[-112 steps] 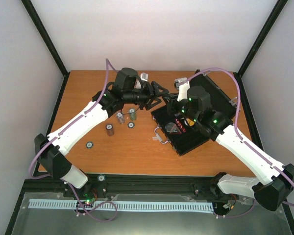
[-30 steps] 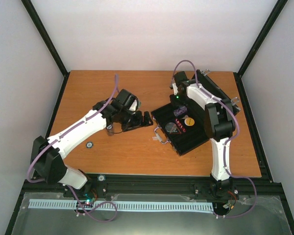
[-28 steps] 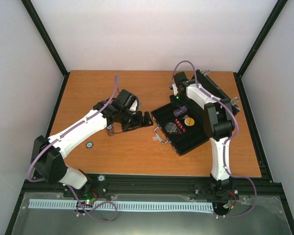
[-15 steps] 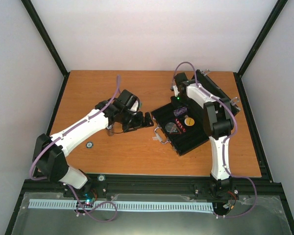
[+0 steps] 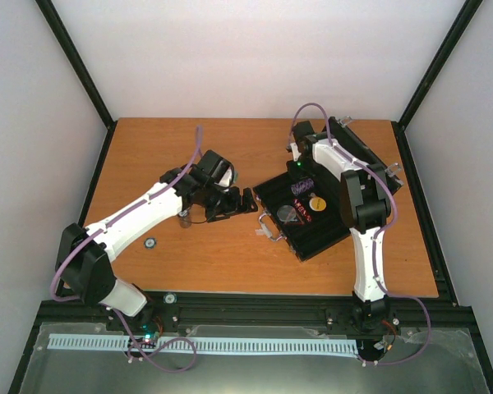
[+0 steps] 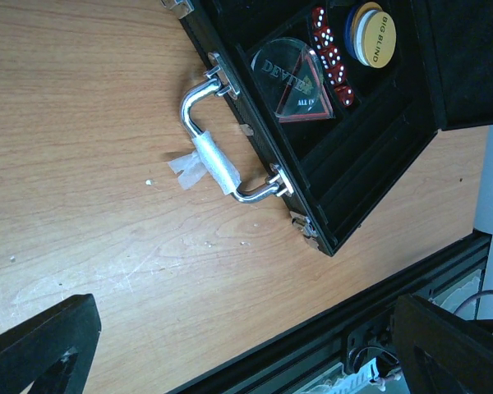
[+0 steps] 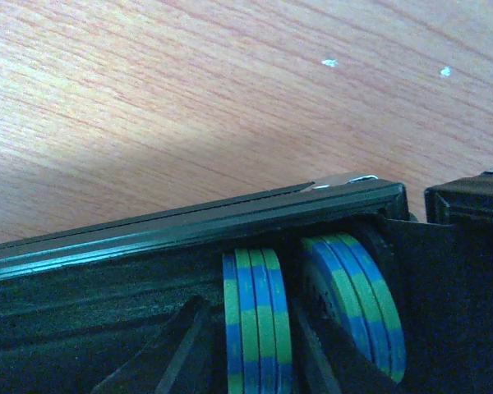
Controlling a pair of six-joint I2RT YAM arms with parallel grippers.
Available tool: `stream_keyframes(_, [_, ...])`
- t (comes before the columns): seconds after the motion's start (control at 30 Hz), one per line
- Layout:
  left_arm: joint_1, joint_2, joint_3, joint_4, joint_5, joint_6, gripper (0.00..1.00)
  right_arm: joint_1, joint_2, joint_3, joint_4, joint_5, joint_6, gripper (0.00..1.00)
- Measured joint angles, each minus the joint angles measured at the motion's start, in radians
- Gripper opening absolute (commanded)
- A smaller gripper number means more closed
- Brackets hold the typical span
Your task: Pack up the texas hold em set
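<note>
The black case (image 5: 316,226) lies open at the right, its lid (image 5: 368,160) raised behind it. My right gripper (image 5: 299,174) is down in the case's far left slot. In the right wrist view its fingers (image 7: 185,349) stand on either side of a blue-green chip stack (image 7: 256,324), opening. A second blue-green stack (image 7: 357,295) stands beside it. My left gripper (image 5: 237,202) is open and empty just left of the case. The left wrist view shows the silver handle (image 6: 218,160), a clear dealer button (image 6: 294,78), red dice (image 6: 329,61) and a yellow big blind disc (image 6: 373,34).
A small chip stack (image 5: 183,219) stands by the left forearm. A round white disc (image 5: 150,242) lies on the wood nearer the front left. Black frame posts and white walls close in the table. The front rail (image 6: 370,328) runs under the left arm's base.
Since the earliest frame the left arm has drawn back toward the case's left side. The right arm has swung to the case's far left slot. Over the last second both barely move.
</note>
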Motion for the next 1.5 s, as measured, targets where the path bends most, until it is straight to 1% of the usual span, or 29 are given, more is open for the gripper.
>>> stream_keyframes(0.2, [0.000, 0.000, 0.000, 0.001, 0.001, 0.000, 1.00, 0.000, -0.016, -0.002, -0.001, 0.008, 0.014, 0.30])
stream_keyframes(0.47, [0.000, -0.003, -0.014, 0.003, 0.004, -0.001, 1.00, -0.002, -0.082, -0.002, 0.001, 0.053, 0.042, 0.29])
stream_keyframes(0.53, [0.001, -0.007, -0.023, 0.006, 0.004, -0.004, 1.00, -0.002, -0.093, -0.002, 0.002, 0.060, 0.046, 0.28])
stream_keyframes(0.6, [0.001, -0.008, -0.029, 0.010, 0.004, -0.007, 1.00, -0.002, -0.101, -0.003, 0.002, 0.060, 0.048, 0.24])
stream_keyframes(0.63, [0.001, -0.010, -0.034, 0.013, 0.004, -0.008, 1.00, -0.002, -0.104, -0.003, 0.003, 0.055, 0.048, 0.22])
stream_keyframes(0.7, [0.001, -0.010, -0.040, 0.016, 0.004, -0.010, 1.00, -0.002, -0.111, -0.003, 0.003, 0.026, 0.048, 0.22])
stream_keyframes(0.87, [0.001, -0.010, -0.048, 0.016, -0.003, -0.011, 1.00, 0.003, -0.134, -0.010, 0.003, -0.051, 0.048, 0.27])
stream_keyframes(0.9, [0.001, -0.010, -0.051, 0.016, -0.011, -0.011, 1.00, 0.005, -0.141, -0.016, 0.004, -0.063, 0.048, 0.30])
stream_keyframes(1.0, [0.003, -0.010, -0.066, 0.015, -0.062, -0.011, 1.00, 0.013, -0.167, -0.043, 0.002, -0.092, 0.049, 0.49])
stream_keyframes(1.03, [0.005, -0.010, -0.071, 0.013, -0.082, -0.011, 1.00, 0.015, -0.177, -0.052, 0.000, -0.100, 0.050, 0.63])
stream_keyframes(1.07, [0.008, -0.008, -0.076, 0.008, -0.109, -0.011, 1.00, 0.017, -0.187, -0.060, -0.002, -0.109, 0.047, 0.68])
stream_keyframes(1.1, [0.012, -0.007, -0.080, 0.006, -0.126, -0.010, 1.00, 0.019, -0.197, -0.066, -0.002, -0.119, 0.055, 0.78])
stream_keyframes(1.13, [0.016, -0.005, -0.084, 0.002, -0.146, -0.009, 1.00, 0.021, -0.204, -0.071, -0.003, -0.125, 0.059, 0.95])
stream_keyframes(1.17, [0.022, 0.000, -0.087, -0.005, -0.171, -0.005, 1.00, 0.023, -0.215, -0.078, -0.003, -0.133, 0.064, 1.00])
stream_keyframes(1.33, [0.067, 0.082, -0.086, -0.011, -0.265, 0.038, 1.00, 0.054, -0.292, -0.116, -0.011, -0.145, 0.079, 1.00])
stream_keyframes(1.5, [0.104, 0.215, -0.052, -0.018, -0.323, 0.086, 0.95, 0.082, -0.355, -0.121, -0.017, -0.157, 0.084, 1.00])
